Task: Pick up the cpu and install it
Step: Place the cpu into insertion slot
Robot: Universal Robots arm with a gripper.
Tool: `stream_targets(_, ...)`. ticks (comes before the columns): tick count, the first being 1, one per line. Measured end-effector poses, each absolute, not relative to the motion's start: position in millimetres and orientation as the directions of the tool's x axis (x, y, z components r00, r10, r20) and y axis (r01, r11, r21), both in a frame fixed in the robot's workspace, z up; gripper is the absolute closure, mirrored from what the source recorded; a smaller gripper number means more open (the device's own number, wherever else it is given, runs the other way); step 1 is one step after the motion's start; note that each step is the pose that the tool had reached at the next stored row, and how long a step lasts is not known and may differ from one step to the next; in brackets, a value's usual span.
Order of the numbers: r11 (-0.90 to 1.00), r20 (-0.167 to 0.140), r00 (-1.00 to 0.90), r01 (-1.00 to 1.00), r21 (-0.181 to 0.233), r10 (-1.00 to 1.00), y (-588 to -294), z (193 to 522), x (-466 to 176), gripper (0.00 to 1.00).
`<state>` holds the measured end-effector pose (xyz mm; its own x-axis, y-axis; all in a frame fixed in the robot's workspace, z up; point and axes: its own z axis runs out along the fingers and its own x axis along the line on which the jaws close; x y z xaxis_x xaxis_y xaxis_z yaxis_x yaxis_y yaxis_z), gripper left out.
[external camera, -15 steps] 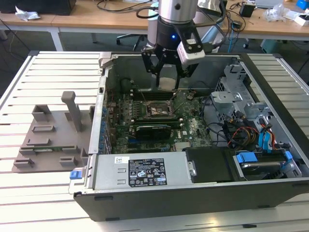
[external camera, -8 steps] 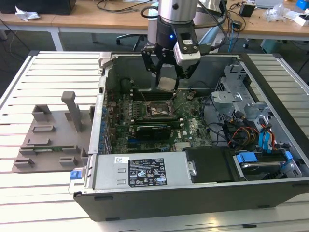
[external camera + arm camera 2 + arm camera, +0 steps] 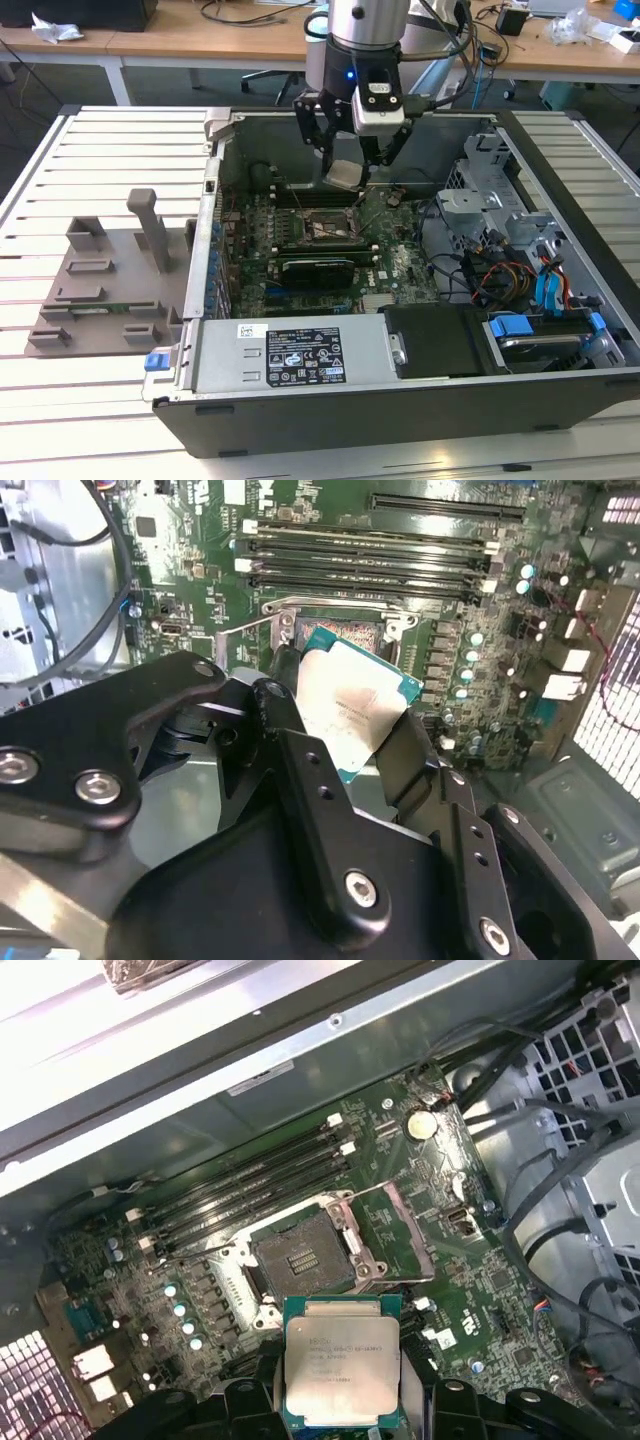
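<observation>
The cpu (image 3: 343, 174) is a flat square chip with a silver-grey top plate, held tilted in the air over the open computer case. My gripper (image 3: 346, 170) is shut on the cpu, one black finger on each side of it. In both wrist views the cpu (image 3: 352, 712) (image 3: 341, 1360) sits between the black fingers (image 3: 290, 705). Below it lies the motherboard's open socket (image 3: 300, 1255) (image 3: 330, 620) (image 3: 325, 228), its metal frame lifted. The chip hangs a short way above the socket, apart from it.
The green motherboard (image 3: 390, 265) carries black memory slots (image 3: 255, 1175) beside the socket and a black card (image 3: 318, 268). Drive bays and loose cables (image 3: 520, 270) crowd the case at the exterior view's right. A grey fixture plate (image 3: 110, 285) lies on the slatted table at the exterior view's left.
</observation>
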<state>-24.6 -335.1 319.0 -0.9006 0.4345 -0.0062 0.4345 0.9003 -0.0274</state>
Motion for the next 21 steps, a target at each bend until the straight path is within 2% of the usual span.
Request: stream_targets(21,0.756,-0.006,-0.756,0.654,-0.027,0.654,-335.1,318.5,-24.6,0.45)
